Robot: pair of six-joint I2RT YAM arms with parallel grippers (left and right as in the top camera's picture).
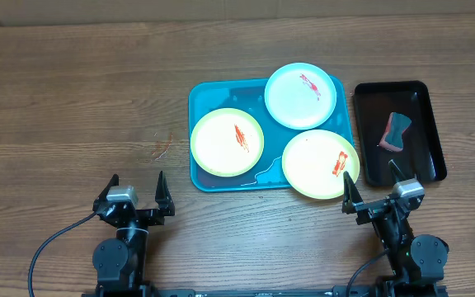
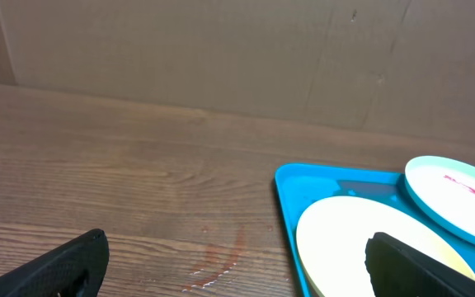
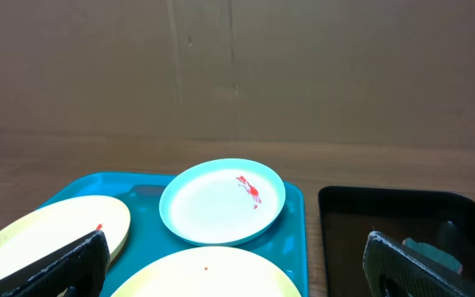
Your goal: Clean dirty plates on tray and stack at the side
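3 smeared plates on the teal tray (image 1: 200, 99) — both claws spread, empty.
The blue plate (image 1: 300, 95) lies beyond the left yellow plate (image 1: 227, 142) and right yellow plate (image 1: 320, 163), whose rim the right claw (image 1: 371, 177) partly hides; the left claw (image 1: 137, 180) hangs over the tabletop (image 1: 72, 99). The black tray (image 1: 427, 97) holds what seems a sponge (image 1: 397, 132).

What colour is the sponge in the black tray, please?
The sponge is teal over red; best seen overhead.
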